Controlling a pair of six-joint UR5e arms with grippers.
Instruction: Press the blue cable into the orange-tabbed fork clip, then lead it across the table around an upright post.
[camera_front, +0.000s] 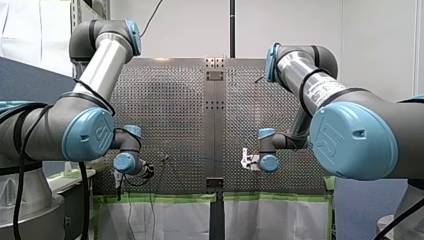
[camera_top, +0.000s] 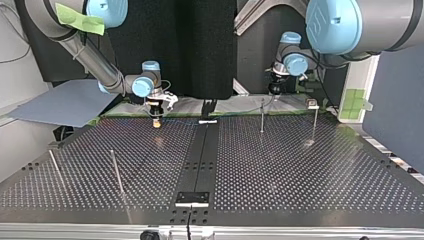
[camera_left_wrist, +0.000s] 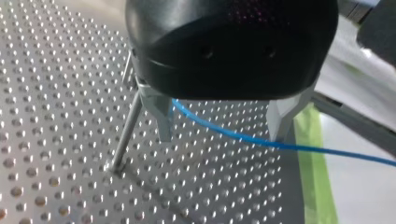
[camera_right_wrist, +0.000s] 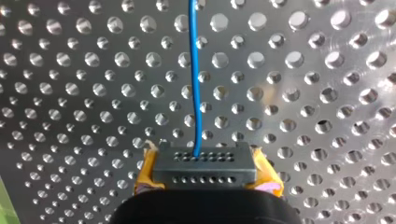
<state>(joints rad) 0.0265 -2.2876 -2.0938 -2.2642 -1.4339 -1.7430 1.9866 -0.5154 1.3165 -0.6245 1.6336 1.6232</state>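
The thin blue cable (camera_left_wrist: 243, 136) passes between the two metal fingers of my left gripper (camera_left_wrist: 222, 137), which is open and does not touch it. An upright post (camera_left_wrist: 127, 128) rises from the table just beside one finger (camera_left_wrist: 163, 122). In the right wrist view the cable (camera_right_wrist: 194, 70) runs straight ahead from my right gripper (camera_right_wrist: 205, 177), whose yellow pads (camera_right_wrist: 147, 173) flank a grey perforated block shut on the cable's end. In the top view the right gripper (camera_top: 157, 121) is low at the back left and the left gripper (camera_top: 276, 90) at the back right. No orange-tabbed clip is clear.
Thin upright posts stand on the perforated table (camera_top: 300, 170): two at the top view's back right (camera_top: 262, 115) (camera_top: 315, 120) and two at its front left (camera_top: 116, 170) (camera_top: 55, 167). A small white piece (camera_top: 208, 121) lies on the dark centre strip. Green tape (camera_left_wrist: 317, 177) lines the table's edge.
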